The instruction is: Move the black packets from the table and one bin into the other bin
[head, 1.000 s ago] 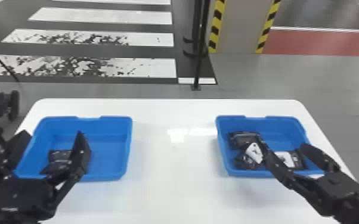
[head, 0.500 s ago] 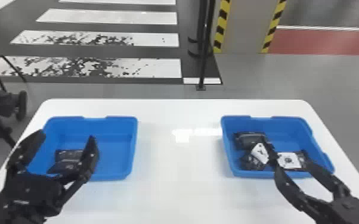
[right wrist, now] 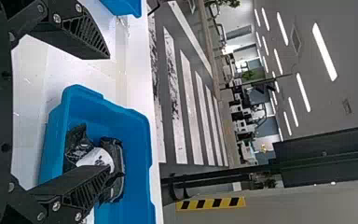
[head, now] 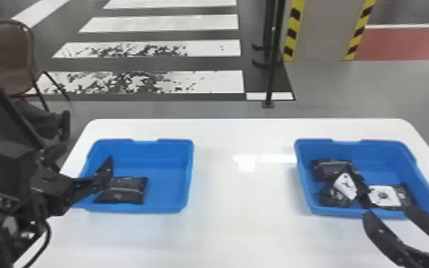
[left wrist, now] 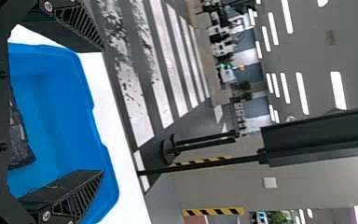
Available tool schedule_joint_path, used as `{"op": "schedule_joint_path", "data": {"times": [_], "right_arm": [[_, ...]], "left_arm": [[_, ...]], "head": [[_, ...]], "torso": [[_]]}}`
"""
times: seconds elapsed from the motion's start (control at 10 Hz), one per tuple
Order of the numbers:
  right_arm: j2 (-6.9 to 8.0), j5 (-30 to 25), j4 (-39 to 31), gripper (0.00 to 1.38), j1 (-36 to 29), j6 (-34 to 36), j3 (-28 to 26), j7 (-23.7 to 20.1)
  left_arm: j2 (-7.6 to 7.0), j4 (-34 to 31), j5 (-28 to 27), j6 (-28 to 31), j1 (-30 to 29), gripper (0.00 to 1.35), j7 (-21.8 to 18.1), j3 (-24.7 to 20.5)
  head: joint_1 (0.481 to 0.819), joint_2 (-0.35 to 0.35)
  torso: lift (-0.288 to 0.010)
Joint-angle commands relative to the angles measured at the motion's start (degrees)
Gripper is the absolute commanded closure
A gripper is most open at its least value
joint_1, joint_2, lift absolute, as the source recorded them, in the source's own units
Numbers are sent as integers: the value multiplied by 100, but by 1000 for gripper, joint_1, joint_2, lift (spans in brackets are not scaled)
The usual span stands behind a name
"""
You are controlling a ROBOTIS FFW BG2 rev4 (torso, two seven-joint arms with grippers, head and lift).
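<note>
While a black packet (head: 128, 190) lies in the left bin (head: 169, 174), several packets (head: 331, 169) sit in the right bin (head: 384, 156), so I judge the work nearly done. My left gripper (left wrist: 103, 109) is spread at the left bin; my right gripper (right wrist: 109, 112), also spread, is well right of it. The head view shows both bins; my left wrist view, the wide finger gap.

Head: I look forward-down from above the surface (head: 238, 231) | left wrist: sideways, close by left bin (head: 167, 185), facing outward | right wrist: sideways, near right bin (head: 384, 167), facing outward | all 3 share: striped floor (head: 167, 24)
</note>
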State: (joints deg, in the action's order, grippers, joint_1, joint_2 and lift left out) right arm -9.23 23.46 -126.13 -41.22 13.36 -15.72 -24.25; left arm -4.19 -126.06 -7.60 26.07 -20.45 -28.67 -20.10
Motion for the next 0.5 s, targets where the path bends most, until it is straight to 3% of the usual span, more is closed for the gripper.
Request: {"op": "schedule_joint_path", "data": {"times": [0.0, 0.2, 0.4], "right_arm": [[0, 7, 49, 194, 44, 0, 7, -19], [0, 7, 77, 194, 72, 0, 7, -45], [0, 7, 91, 194, 101, 0, 18, -72]], "left_arm": [[-100, 55, -17, 1667, 512, 98, -130, -12], [-73, 308, 314, 3017, 976, 94, -24, 79], [-126, 646, 326, 3805, 1370, 94, 195, 377]], "head": [[695, 103], [695, 124], [695, 112]], "torso": [[-110], [-110], [-110]]}}
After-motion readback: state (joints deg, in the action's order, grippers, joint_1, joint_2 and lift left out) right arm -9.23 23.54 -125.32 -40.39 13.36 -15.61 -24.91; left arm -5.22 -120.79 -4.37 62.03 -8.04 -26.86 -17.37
